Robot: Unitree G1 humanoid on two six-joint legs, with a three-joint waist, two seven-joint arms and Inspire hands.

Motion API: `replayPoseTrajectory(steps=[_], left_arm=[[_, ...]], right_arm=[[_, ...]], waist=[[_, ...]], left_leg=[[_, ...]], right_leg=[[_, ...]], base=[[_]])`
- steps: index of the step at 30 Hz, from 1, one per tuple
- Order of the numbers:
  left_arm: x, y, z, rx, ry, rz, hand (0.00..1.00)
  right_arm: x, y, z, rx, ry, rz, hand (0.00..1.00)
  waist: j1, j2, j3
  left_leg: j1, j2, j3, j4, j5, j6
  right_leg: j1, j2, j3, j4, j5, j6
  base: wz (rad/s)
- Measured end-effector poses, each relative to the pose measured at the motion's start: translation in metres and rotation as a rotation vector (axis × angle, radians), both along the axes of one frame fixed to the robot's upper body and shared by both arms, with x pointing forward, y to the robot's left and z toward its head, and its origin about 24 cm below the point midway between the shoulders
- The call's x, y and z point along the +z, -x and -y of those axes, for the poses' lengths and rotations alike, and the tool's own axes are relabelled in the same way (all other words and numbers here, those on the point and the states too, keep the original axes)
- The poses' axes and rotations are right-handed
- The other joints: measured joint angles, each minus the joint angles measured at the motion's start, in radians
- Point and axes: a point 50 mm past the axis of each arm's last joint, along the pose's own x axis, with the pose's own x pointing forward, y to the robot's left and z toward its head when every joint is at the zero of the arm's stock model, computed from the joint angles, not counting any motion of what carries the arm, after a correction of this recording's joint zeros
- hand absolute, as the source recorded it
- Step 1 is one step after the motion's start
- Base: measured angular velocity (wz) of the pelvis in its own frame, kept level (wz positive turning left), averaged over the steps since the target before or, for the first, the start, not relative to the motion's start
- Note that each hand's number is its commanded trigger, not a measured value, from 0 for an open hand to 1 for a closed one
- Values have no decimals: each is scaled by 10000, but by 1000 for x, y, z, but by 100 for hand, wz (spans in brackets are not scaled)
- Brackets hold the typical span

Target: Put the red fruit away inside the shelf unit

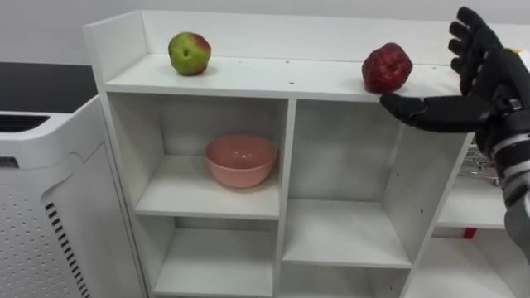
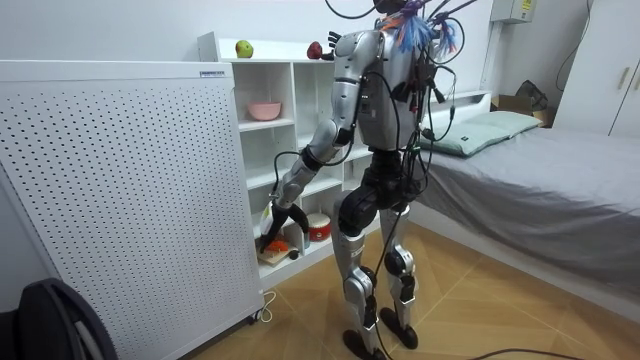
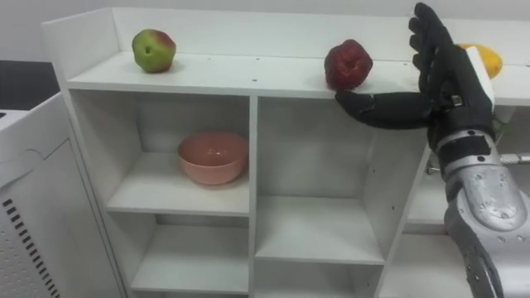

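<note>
- The red apple sits on the top board of the closet, close to the front edge and above the middle column of compartments. It is dark red and glossy, with a lumpy, uneven skin.
- The right hand is raised just to the right of the red apple. It is open and empty, the fingers straight and pointing up, the thumb stretched out level toward the fruit. The thumb's tip is at the board's front edge, right below the red apple; whether it touches cannot be told.
- A green apple with a red blush on one side stands near the left end of the same board, well apart from the red one.
- A yellow-orange fruit shows behind the right hand, further right on the top board; most of it is hidden.
- A pink bowl stands upright in the upper left compartment. Part of its inside can be seen from this angle.
- In the room view the robot stands upright facing the closet. The left hand hangs low before the lower shelves; its state cannot be told from there.
- A small red-and-white pot sits on a low shelf near that hand.
- A white perforated panel stands against the closet's left side; a small label at its top edge is too small to read.
- A bed with a green pillow lies at the room view's right.
</note>
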Motion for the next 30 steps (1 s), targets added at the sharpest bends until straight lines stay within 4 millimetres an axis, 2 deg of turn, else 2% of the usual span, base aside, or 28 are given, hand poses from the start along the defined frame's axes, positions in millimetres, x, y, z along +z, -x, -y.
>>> replayPoseTrajectory(steps=[10, 19, 30], left_arm=[[8, -16, 1, -124, 49, 385, 0], [11, -22, -1, -198, 88, 456, 0], [12, -27, -3, -7, 427, 422, 0]], right_arm=[[-3, -5, 2, 49, 48, -336, 0], [-7, -9, 3, 255, 100, -647, 0], [-8, -10, -2, 698, 355, -766, 0]], waist=[[58, 6, -20], [301, -31, -27], [278, -60, -2]], left_leg=[[57, 4, 26, -7, 10, -6], [153, 10, 87, -3, 10, -6], [138, 7, 46, -3, 10, -6]], right_leg=[[3, 2, 24, -8, 0, 0], [85, 7, 98, -1, 2, -4], [96, 1, 3, 6, 3, -5]], base=[[0], [-3], [0]])
